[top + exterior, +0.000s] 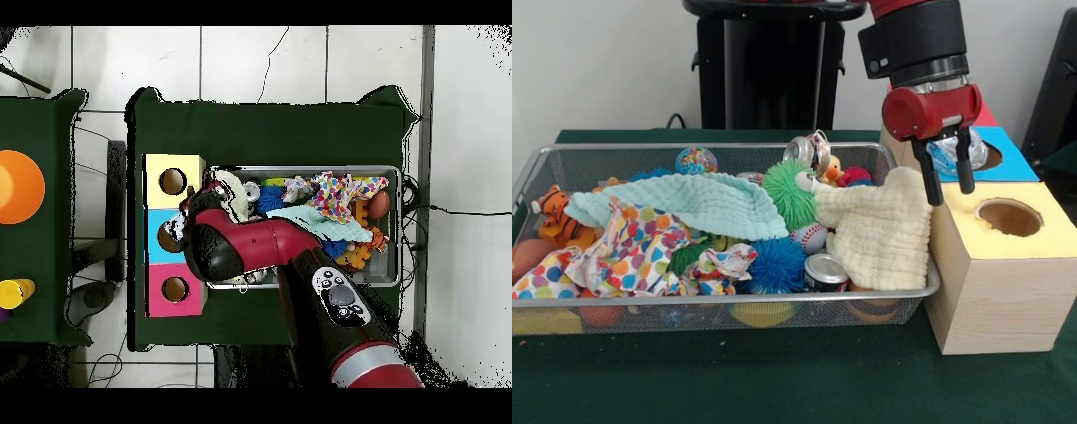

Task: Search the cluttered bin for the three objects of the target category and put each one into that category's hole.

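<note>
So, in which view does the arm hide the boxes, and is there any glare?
Overhead view: the arm covers part of the blue box. Front view: the gripper crosses the blue box edge; soft, even light, a small shine on the can.

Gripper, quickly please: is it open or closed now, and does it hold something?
Gripper: fingers apart, hanging above the yellow box by the bin; it holds nothing.

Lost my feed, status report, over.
End effector open over the box, beside the blue hole. Crumpled shiny thing behind its fingers; grip empty. Yellow hole clear. Cloths cover much of the bin.
</note>
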